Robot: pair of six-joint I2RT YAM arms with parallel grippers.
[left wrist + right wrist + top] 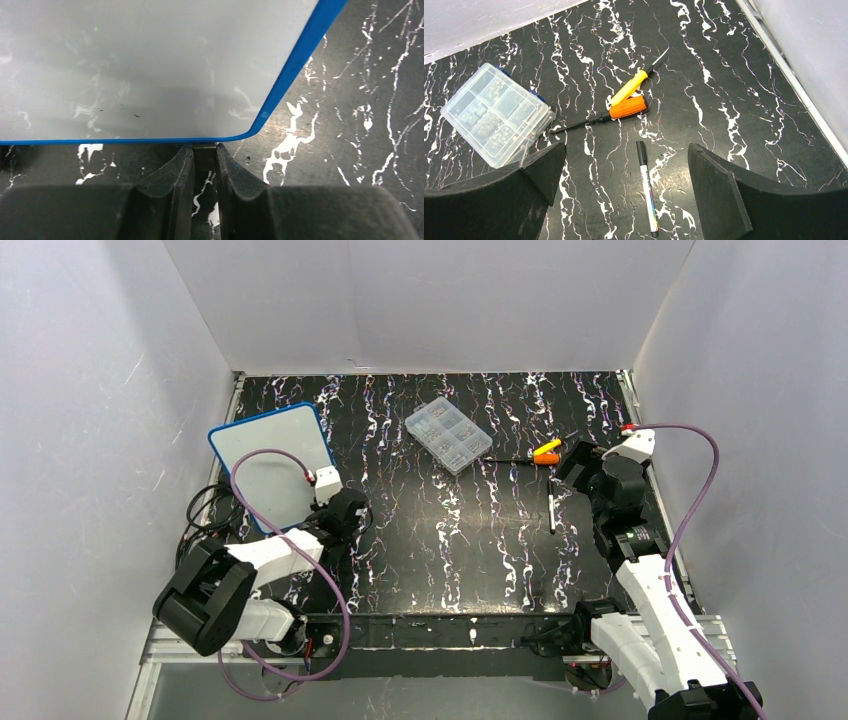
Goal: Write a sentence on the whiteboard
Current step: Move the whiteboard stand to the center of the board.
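Observation:
The whiteboard [272, 465] lies at the far left, white with a blue frame; in the left wrist view [150, 65] it carries only faint smudges and no sentence. My left gripper [335, 508] sits at the board's near right corner. Its jaws are closed to a thin slit, with the tips [205, 150] right at the blue edge and the board held between them. My right gripper [580, 468] is wide open and empty [625, 155], hovering over a capped white marker [647, 190] that lies on the table [552, 510].
A clear compartment box [448, 435] stands at the back centre and also shows in the right wrist view [494, 120]. Two screwdrivers, yellow [629, 87] and orange [626, 107], lie just beyond the marker. White walls enclose the black marbled table [450, 540].

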